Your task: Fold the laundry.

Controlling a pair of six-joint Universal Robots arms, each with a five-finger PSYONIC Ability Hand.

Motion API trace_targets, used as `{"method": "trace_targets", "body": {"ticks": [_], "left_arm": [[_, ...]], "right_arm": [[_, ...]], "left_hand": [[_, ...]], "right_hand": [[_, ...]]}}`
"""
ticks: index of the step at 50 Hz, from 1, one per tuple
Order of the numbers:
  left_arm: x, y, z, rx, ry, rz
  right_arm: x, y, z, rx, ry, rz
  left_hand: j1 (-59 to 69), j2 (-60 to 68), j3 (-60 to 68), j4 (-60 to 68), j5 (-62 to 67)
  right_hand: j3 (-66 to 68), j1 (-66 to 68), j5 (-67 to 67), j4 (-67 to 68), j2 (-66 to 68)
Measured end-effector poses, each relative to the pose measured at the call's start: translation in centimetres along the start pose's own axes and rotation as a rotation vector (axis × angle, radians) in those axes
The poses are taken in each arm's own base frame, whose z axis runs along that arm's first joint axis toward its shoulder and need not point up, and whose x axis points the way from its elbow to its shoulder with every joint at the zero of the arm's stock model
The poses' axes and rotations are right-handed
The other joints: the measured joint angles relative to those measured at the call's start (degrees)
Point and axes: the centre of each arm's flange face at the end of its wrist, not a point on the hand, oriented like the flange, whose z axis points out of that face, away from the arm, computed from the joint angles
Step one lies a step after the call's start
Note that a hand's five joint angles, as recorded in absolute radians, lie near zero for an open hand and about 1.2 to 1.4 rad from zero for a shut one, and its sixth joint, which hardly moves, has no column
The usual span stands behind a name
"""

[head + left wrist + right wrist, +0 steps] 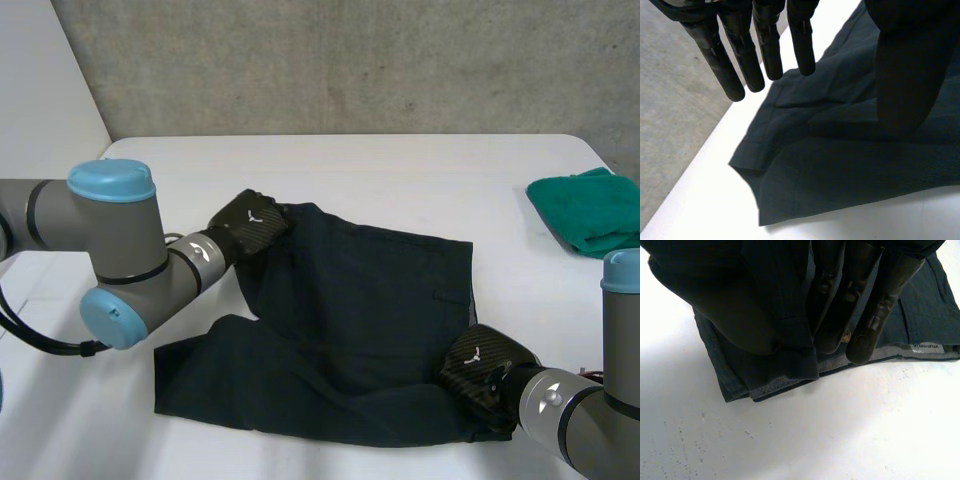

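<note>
Dark shorts (pixel 350 310) lie spread and rumpled on the white table (pixel 400 165), from the middle toward the near edge, with 1 leg trailing toward the near-left corner. Green cloth (pixel 585 212) is bunched at the right edge, well apart. Right hand (pixel 485 368) is at the shorts' near-right corner. In the right wrist view the folded hem is pinched between thumb and fingers (pixel 875 310), with a white label (pixel 928 348) just beside the fingertips. Left hand (pixel 248 225) is at the far-left corner, its fingers (pixel 740 65) straight and released, hovering over the cloth edge and gripping nothing I can make out. Judgement: the step in hand is securing 2 corners for a fold. To do it well, the left hand should close on its corner through both layers before any lift. Then raise both corners together and level, cloth taut between them, so the fold line comes straight. Risk: a 1-handed pull drags and skews the shorts.
</note>
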Motion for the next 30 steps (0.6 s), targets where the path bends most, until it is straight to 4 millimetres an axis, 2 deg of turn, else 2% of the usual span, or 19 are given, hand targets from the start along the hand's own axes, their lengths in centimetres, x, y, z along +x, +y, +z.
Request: {"method": "trace_targets", "body": {"ticks": [13, 16, 17, 18, 19, 21, 30], "left_arm": [[1.1, 2.0, 1.5, -0.056, 0.051, 0.004], [1.2, 2.3, 1.7, -0.062, 0.054, 0.02], [1.2, 2.3, 1.7, -0.063, 0.054, 0.023], [1.1, 2.3, 1.7, -0.065, 0.051, 0.029], [1.1, 2.3, 1.7, -0.065, 0.048, 0.032], [1.0, 2.2, 1.7, -0.067, 0.041, 0.035], [0.0, 2.0, 0.3, -0.136, -0.049, 0.041]], "right_arm": [[0.2, 0.1, 0.2, 0.004, 0.012, 0.002], [0.2, 0.1, 0.2, 0.006, 0.014, 0.001], [0.2, 0.1, 0.2, 0.006, 0.014, 0.001], [0.2, 0.1, 0.2, 0.007, 0.014, 0.001], [0.2, 0.1, 0.3, 0.007, 0.014, 0.001], [0.2, 0.1, 0.3, 0.007, 0.015, 0.001], [0.2, 0.1, 0.3, 0.009, 0.016, 0.0]], "left_hand": [[1.05, 1.32, 1.19, 1.96, 2.4], [19.42, 17.92, 17.53, 18.61, 18.57], [21.15, 20.18, 19.79, 20.26, 20.2], [33.35, 31.61, 31.12, 32.26, 32.14], [37.26, 36.44, 35.46, 36.63, 36.48], [38.11, 39.75, 39.25, 40.52, 39.26], [38.11, 40.61, 40.11, 41.43, 39.26]], "right_hand": [[0.0, 0.0, 0.0, 0.0, 0.0], [0.0, 0.0, 0.0, 0.0, 0.0], [0.0, 0.0, 0.0, 0.0, 0.0], [0.0, 0.0, 0.0, 0.0, 0.0], [0.0, 0.0, 0.0, 0.0, 0.0], [0.0, 0.0, 0.0, 0.0, 0.0], [0.0, 0.0, 0.0, 0.0, 0.0]]}}
